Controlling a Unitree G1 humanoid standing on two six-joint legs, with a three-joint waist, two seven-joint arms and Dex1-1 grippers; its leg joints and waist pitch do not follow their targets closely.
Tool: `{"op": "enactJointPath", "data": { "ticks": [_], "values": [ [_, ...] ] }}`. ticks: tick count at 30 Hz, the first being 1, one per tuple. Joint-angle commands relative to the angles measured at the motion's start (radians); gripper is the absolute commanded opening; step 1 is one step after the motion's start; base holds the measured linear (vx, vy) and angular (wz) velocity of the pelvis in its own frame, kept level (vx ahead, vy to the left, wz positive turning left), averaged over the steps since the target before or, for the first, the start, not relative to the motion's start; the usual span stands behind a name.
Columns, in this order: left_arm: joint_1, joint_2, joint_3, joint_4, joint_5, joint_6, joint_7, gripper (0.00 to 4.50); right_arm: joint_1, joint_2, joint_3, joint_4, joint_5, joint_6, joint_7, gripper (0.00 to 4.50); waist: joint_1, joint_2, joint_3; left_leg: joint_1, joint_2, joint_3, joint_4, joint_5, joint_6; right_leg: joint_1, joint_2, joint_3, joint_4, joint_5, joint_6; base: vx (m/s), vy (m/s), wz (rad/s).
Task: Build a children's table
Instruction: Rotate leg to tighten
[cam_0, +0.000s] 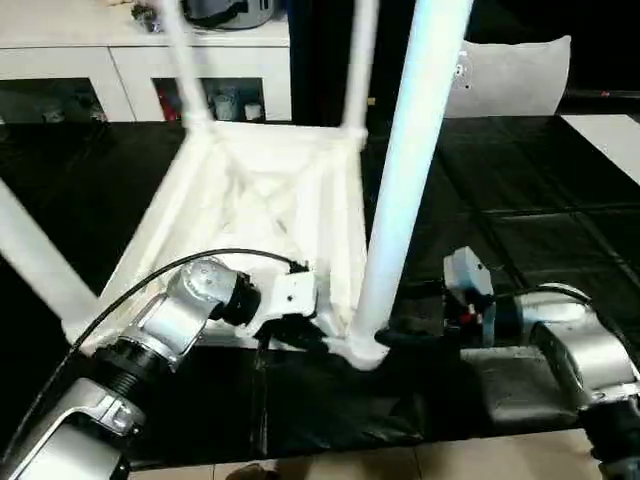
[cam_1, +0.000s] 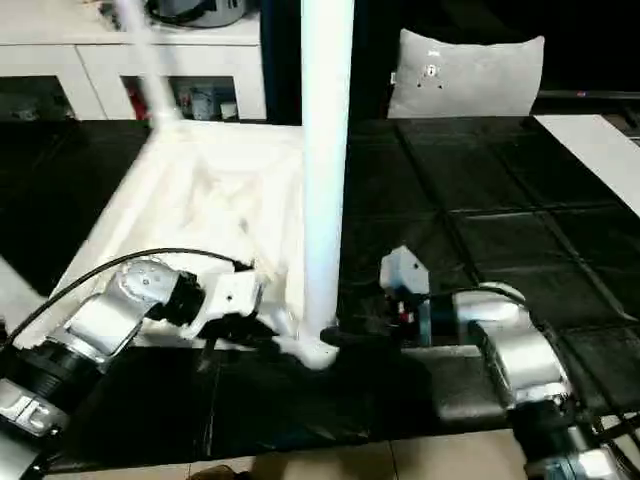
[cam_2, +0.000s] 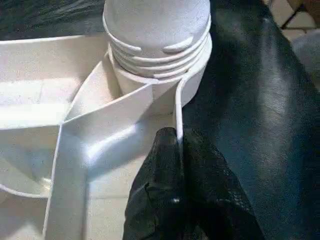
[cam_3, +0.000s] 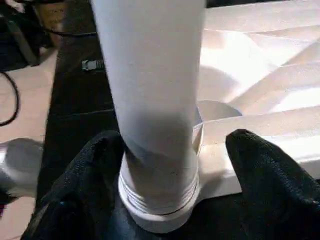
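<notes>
Nearest, the left pincer (cam_0: 300, 325) pinches the tabletop (cam_0: 270, 190) rim at its near right corner; the right pincer (cam_3: 170, 165) stands spread around the leg (cam_0: 405, 170) there. To seat this leg well, I would hold the rim firm and keep the leg upright while turning.

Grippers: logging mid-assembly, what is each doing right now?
Left gripper: shut on the tabletop's rim.
Right gripper: open around the leg.
</notes>
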Motion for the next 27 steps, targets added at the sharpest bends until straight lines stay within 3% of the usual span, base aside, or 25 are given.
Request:
{"op": "enactJointPath", "data": {
  "ticks": [1, 3, 4, 7, 15, 24, 27],
  "values": [
    [-0.018, -0.003, -0.05, 0.001, 0.02, -0.022, -0.048, 0.0, -0.012, -0.014, 0.003, -0.007, 0.025, 0.006, 0.031, 3.24, -0.006, -0.005, -0.066, 0.034, 0.1, -0.043, -0.074, -0.192, 0.048, 0.031, -0.088, 0.047, -0.065, -0.099, -0.266, 0.0, 0.0, 0.0],
    [-0.023, -0.004, -0.051, 0.004, 0.018, -0.024, -0.053, 0.0, -0.012, -0.015, 0.006, -0.008, 0.033, 0.023, 0.044, 3.1, -0.001, -0.001, -0.067, 0.035, 0.1, -0.042, -0.073, -0.178, 0.055, 0.031, -0.089, 0.047, -0.063, -0.08, -0.269, 0.0, 0.0, 0.0],
    [-0.024, -0.004, -0.051, 0.005, 0.018, -0.027, -0.055, 0.0, -0.013, -0.015, 0.008, -0.008, 0.034, 0.025, 0.047, 2.85, 0.001, -0.003, -0.068, 0.036, 0.1, -0.041, -0.072, -0.178, 0.056, 0.03, -0.088, 0.046, -0.063, -0.078, -0.269, 0.0, 0.0, 0.0],
    [-0.026, -0.006, -0.051, 0.01, 0.018, -0.035, -0.061, 0.0, -0.013, -0.012, 0.009, -0.005, 0.034, 0.025, 0.053, 2.86, 0.004, -0.003, -0.069, 0.035, 0.1, -0.042, -0.072, -0.17, 0.056, 0.031, -0.088, 0.046, -0.061, -0.066, -0.272, 0.0, 0.0, 0.0],
    [-0.023, -0.006, -0.059, 0.01, 0.015, -0.044, -0.067, 0.0, -0.017, 0.013, 0.021, 0.013, 0.028, 0.016, 0.041, 2.07, 0.004, -0.006, -0.068, 0.034, 0.1, -0.043, -0.074, -0.184, 0.048, 0.031, -0.088, 0.045, -0.063, -0.088, -0.27, 0.0, 0.0, 0.0],
    [-0.017, -0.003, -0.058, 0.009, 0.016, -0.035, -0.063, 0.0, 0.004, 0.015, 0.03, -0.012, 0.038, 0.042, 0.044, 1.88, 0.005, -0.003, -0.068, 0.034, 0.1, -0.043, -0.073, -0.184, 0.043, 0.032, -0.09, 0.045, -0.062, -0.086, -0.271, 0.0, 0.0, 0.0],
    [-0.009, -0.01, -0.045, -0.004, 0.011, 0.013, -0.036, 0.0, 0.026, 0.022, 0.023, -0.047, 0.054, 0.088, 0.013, 1.88, 0.005, 0.0, -0.068, 0.035, 0.101, -0.043, -0.074, -0.186, 0.041, 0.032, -0.087, 0.045, -0.062, -0.082, -0.271, 0.0, 0.0, 0.0]
  ]
}}
